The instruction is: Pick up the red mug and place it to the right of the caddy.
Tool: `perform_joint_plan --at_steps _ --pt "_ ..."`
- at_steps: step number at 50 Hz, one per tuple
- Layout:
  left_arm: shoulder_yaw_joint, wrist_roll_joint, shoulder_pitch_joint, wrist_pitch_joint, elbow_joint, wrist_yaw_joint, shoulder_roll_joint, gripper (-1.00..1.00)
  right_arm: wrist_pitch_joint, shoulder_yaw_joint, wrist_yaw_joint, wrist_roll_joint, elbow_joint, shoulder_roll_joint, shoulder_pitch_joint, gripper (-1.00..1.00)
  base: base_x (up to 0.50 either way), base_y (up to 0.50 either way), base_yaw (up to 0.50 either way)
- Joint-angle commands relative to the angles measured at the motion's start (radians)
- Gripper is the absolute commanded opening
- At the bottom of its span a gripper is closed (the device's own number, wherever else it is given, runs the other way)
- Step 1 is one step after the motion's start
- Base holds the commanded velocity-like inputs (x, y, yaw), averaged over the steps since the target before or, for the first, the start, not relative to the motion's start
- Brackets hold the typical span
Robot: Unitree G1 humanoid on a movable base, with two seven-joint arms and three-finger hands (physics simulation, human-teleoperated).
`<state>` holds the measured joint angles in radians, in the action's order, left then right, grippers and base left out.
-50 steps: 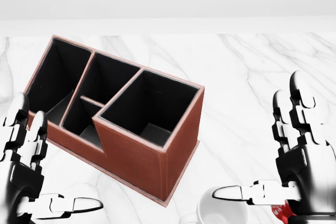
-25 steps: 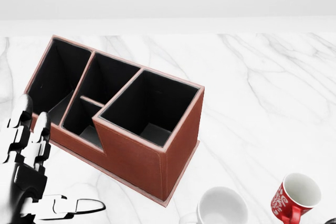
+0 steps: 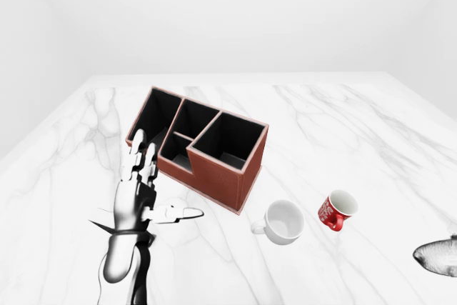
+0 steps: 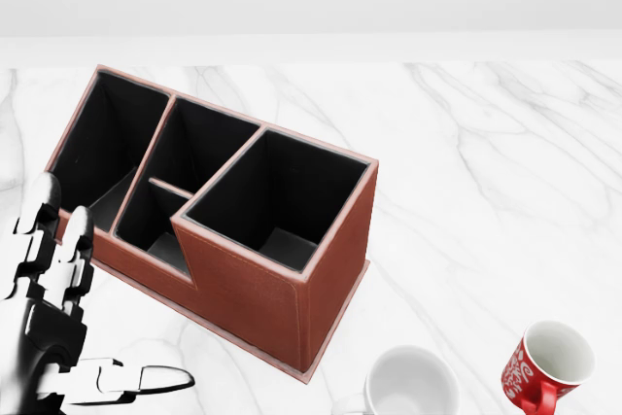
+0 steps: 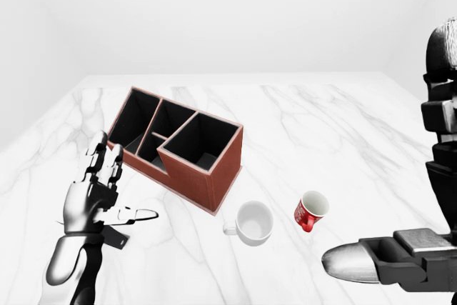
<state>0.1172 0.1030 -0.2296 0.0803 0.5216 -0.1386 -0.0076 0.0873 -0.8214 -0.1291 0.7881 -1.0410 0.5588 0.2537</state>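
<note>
White marble tabletop (image 3: 335, 116) under plain white walls carries the brown caddy (image 3: 203, 149), with a white mug (image 3: 283, 221) just beside its lower right corner and the red mug (image 3: 337, 210) standing upright to the right of the white one, apart from both hands. Left hand (image 3: 139, 194) stands raised left of the caddy, fingers (image 3: 136, 156) extended upward, thumb pointing right, spread and holding nothing. Right hand (image 5: 421, 198) fills the right-eye view's right edge, upright, fingers spread, empty, well right of the red mug.
</note>
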Motion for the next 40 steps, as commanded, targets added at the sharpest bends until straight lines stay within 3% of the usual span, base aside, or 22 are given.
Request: perform_joint_plan --at_steps 1,3,5,10,15,17,19,21,27,40 --pt "0.006 -0.001 -0.002 -0.047 -0.047 -0.012 -0.006 1.0 0.0 0.055 -0.232 -0.292 -0.006 -0.003 0.042 1.0 0.0 0.0 0.0" --pt "0.007 0.003 -0.001 -0.048 -0.049 -0.011 -0.004 1.0 0.0 0.055 -0.316 -0.383 -0.006 -0.028 0.025 1.0 0.0 0.0 0.0" --pt "0.011 0.009 0.012 0.007 0.021 0.002 0.005 1.0 0.0 0.049 -0.404 -0.471 -0.006 -0.045 0.009 1.0 0.0 0.0 0.0" --pt "0.009 0.003 0.016 0.007 0.065 0.005 0.001 1.0 0.0 0.065 -0.569 -0.693 -0.006 -0.089 -0.023 1.0 0.0 0.0 0.0" --pt "0.011 0.003 0.014 0.007 0.065 0.001 0.0 1.0 0.0 0.093 -0.569 -1.055 -0.006 -0.217 -0.121 1.0 0.0 0.0 0.0" --pt "0.006 -0.004 -0.004 -0.039 -0.035 -0.014 -0.01 1.0 0.0 0.088 -0.569 -1.186 -0.006 -0.265 -0.18 1.0 0.0 0.0 0.0" --pt "0.003 -0.003 -0.005 -0.048 -0.043 -0.012 -0.007 1.0 0.0 0.083 -0.569 -1.288 -0.006 -0.3 -0.234 1.0 0.0 0.0 0.0" --pt "0.004 0.0 -0.004 -0.051 -0.048 -0.011 -0.005 1.0 0.0 0.088 -0.569 -1.369 -0.006 -0.29 -0.286 1.0 0.0 0.0 0.0" --pt "-0.006 -0.006 -0.005 -0.054 -0.053 -0.004 -0.004 1.0 0.0 0.084 -0.569 -1.437 -0.006 -0.253 -0.305 1.0 0.0 0.0 0.0" --pt "-0.001 0.0 -0.002 -0.054 -0.053 -0.003 0.0 1.0 0.0 0.082 -0.569 -1.365 0.011 -0.232 -0.22 1.0 0.0 0.0 0.0"
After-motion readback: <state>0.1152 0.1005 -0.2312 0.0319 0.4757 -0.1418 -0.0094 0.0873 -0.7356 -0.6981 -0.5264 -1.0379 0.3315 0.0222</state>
